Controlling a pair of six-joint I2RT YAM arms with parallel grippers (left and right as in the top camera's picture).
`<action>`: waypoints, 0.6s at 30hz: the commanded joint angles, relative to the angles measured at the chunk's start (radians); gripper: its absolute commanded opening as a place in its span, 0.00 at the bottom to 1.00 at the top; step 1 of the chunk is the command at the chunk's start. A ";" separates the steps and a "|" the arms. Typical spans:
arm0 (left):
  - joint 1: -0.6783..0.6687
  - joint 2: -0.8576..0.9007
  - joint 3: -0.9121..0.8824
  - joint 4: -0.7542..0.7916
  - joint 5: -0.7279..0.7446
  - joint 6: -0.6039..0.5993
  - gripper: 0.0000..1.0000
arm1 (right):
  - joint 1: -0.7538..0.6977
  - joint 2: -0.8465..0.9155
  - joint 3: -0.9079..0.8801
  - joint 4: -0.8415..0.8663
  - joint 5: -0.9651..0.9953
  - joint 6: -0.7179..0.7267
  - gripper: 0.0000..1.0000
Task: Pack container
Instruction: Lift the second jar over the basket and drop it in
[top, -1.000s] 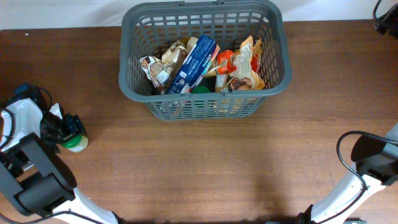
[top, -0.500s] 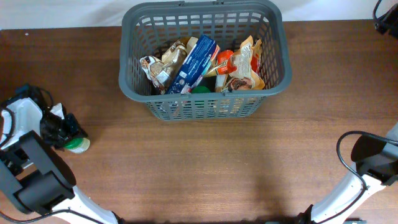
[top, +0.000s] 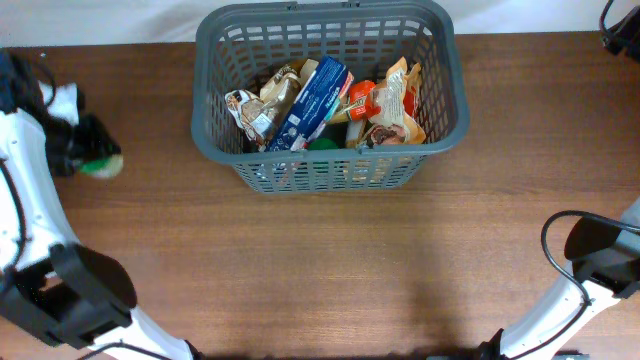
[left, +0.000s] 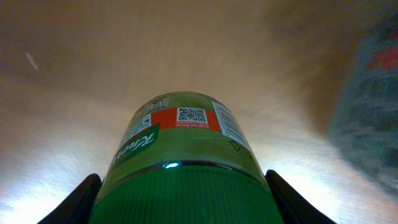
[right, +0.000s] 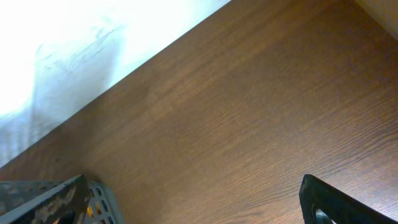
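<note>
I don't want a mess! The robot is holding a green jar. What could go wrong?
The green jar is pinched only near its cap by the left gripper, so it might slip. The basket has tall walls the jar could bump. It is crowded with the blue box and packets, so the jar may squash them or topple.

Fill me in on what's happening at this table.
The robot is packing a grey basket. The left gripper is shut on a green-capped bottle, out to the left of the basket and not yet over it. The basket already holds a blue box and several snack packets. The right gripper is open and empty over bare table at the far right.
</note>
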 joint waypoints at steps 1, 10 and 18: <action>-0.096 -0.114 0.192 -0.021 0.021 0.079 0.02 | 0.001 0.007 0.002 0.000 -0.008 0.007 0.99; -0.394 -0.184 0.462 0.051 0.014 0.314 0.02 | 0.001 0.007 0.002 0.000 -0.008 0.008 0.99; -0.695 -0.121 0.447 0.043 0.018 0.588 0.02 | 0.001 0.007 0.002 0.000 -0.008 0.007 0.99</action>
